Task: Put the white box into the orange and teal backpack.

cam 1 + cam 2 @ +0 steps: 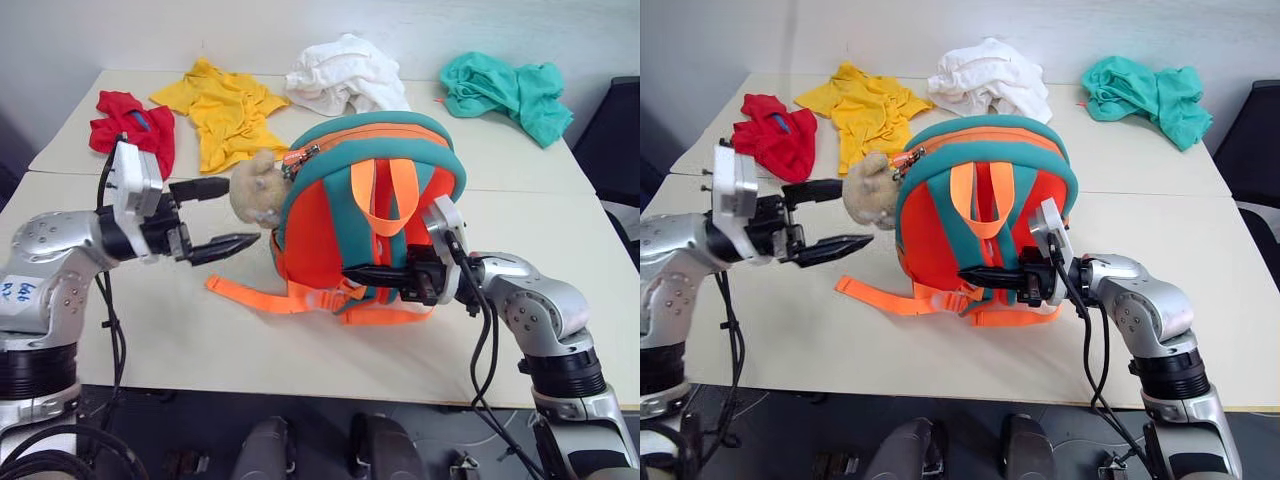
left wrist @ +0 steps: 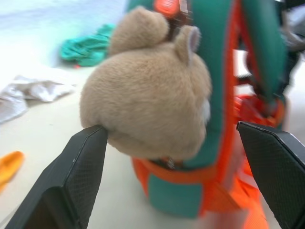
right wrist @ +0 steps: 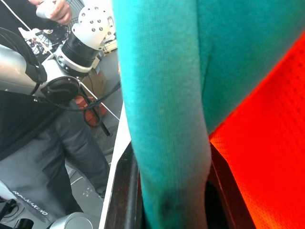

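Left gripper (image 1: 217,217): fingers spread wide, pointing level toward the robot's right, forearm reaching in from the left. Right gripper (image 1: 352,272): fingers pinched together on a teal strap, pointing level leftward, elbow bent.

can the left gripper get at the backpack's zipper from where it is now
Probably yes. The left gripper is open beside the backpack, and the zipper pull sits just past it. Only the plush toy hangs partly in the way.
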Tool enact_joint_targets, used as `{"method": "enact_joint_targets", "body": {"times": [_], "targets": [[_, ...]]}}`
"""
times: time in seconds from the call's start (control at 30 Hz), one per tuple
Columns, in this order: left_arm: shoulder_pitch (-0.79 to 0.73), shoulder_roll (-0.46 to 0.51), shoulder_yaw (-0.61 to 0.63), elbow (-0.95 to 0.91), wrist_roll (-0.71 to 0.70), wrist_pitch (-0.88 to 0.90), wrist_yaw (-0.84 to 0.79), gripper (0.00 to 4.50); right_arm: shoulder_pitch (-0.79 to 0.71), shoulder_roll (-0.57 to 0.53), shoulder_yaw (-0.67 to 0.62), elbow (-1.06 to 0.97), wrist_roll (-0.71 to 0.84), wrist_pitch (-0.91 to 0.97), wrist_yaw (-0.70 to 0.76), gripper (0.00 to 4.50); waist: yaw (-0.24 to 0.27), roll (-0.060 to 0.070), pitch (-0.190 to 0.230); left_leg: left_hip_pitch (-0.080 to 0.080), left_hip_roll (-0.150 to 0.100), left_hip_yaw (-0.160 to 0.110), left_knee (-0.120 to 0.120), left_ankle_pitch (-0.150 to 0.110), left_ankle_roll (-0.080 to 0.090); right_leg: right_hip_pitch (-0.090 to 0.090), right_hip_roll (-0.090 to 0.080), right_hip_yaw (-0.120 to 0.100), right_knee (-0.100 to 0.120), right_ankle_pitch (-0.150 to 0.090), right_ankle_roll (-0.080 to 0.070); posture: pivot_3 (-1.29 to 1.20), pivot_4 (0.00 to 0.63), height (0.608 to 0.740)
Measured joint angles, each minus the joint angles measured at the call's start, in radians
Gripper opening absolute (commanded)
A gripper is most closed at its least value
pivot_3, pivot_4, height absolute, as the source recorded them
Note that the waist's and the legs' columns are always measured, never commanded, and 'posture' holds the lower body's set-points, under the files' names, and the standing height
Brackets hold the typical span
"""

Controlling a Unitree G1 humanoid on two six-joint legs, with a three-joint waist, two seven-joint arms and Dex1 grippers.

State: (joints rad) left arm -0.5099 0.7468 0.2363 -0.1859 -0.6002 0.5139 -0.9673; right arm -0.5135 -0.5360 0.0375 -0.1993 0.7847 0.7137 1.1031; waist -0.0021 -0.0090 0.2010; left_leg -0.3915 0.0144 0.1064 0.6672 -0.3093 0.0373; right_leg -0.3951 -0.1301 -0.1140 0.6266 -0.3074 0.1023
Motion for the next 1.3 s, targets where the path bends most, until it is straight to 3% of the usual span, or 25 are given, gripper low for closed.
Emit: {"method": "enact_joint_targets", "body": {"times": [0.03, 0.13, 0.47, 0.6, 0.8, 0.93, 1.17, 1.3], "targets": [[0.000, -0.003, -0.005, 0.000, 0.000, 0.001, 0.007, 4.48, 0.000, 0.000, 0.000, 0.000, 0.000, 0.000, 0.000, 0.04, 0.000, 0.000, 0.000, 0.000, 0.000, 0.000, 0.000, 0.000, 0.000, 0.000, 0.000, 0.000, 0.000, 0.000, 0.000, 0.00, 0.150, 0.740], [-0.001, -0.028, -0.013, 0.000, 0.001, 0.002, 0.039, 3.90, 0.000, 0.000, 0.000, 0.001, -0.004, -0.001, 0.000, 0.04, 0.001, 0.000, 0.000, 0.000, 0.000, 0.000, 0.000, 0.000, 0.000, 0.000, 0.000, 0.000, 0.000, 0.000, 0.000, 0.00, 0.150, 0.740], [-0.005, -0.059, -0.011, 0.001, 0.010, 0.012, 0.126, 0.89, 0.009, 0.018, 0.000, 0.000, -0.009, -0.017, -0.018, 0.04, 0.002, 0.000, 0.000, 0.000, 0.000, -0.001, 0.000, 0.000, 0.000, 0.001, 0.000, 0.000, 0.000, 0.000, 0.000, 0.00, 0.150, 0.740], [0.011, -0.031, 0.040, 0.001, -0.022, 0.040, 0.131, 0.07, 0.016, 0.025, 0.000, -0.002, -0.010, -0.021, -0.035, 0.04, 0.001, 0.000, 0.000, 0.000, 0.000, -0.001, 0.000, 0.000, 0.000, 0.001, 0.000, 0.000, 0.000, 0.000, 0.000, 0.00, 0.150, 0.740], [0.056, 0.142, 0.116, 0.081, -0.006, 0.058, 0.082, 0.01, 0.034, 0.044, -0.007, -0.003, -0.011, -0.054, -0.077, 0.04, -0.006, 0.000, 0.000, 0.002, 0.000, 0.002, -0.002, 0.000, 0.000, 0.000, 0.000, -0.002, 0.000, 0.000, 0.000, 0.00, 0.150, 0.740], [0.132, 0.242, -0.001, 0.132, 0.157, -0.057, 0.027, 0.01, 0.052, 0.062, -0.017, -0.003, -0.015, -0.075, -0.107, 0.04, -0.003, 0.000, 0.000, 0.003, 0.000, 0.004, -0.003, 0.000, -0.001, 0.000, 0.001, -0.002, 0.000, 0.000, 0.000, 0.00, 0.150, 0.740], [0.131, 0.142, -0.204, 0.140, 0.262, -0.043, 0.057, 0.01, 0.074, 0.085, -0.022, -0.003, -0.017, -0.100, -0.141, 0.04, 0.000, -0.001, 0.000, 0.002, 0.000, 0.003, -0.002, 0.000, 0.000, -0.001, -0.001, 0.003, 0.000, 0.000, 0.000, 0.00, 0.150, 0.740], [0.126, 0.050, -0.251, 0.156, 0.307, -0.059, 0.102, 0.01, 0.104, 0.110, -0.025, -0.003, -0.019, -0.123, -0.160, 0.04, -0.001, -0.001, -0.001, 0.002, 0.001, 0.004, -0.002, 0.000, 0.000, -0.001, 0.000, 0.003, 0.001, 0.000, 0.000, 0.00, 0.150, 0.740]]}}
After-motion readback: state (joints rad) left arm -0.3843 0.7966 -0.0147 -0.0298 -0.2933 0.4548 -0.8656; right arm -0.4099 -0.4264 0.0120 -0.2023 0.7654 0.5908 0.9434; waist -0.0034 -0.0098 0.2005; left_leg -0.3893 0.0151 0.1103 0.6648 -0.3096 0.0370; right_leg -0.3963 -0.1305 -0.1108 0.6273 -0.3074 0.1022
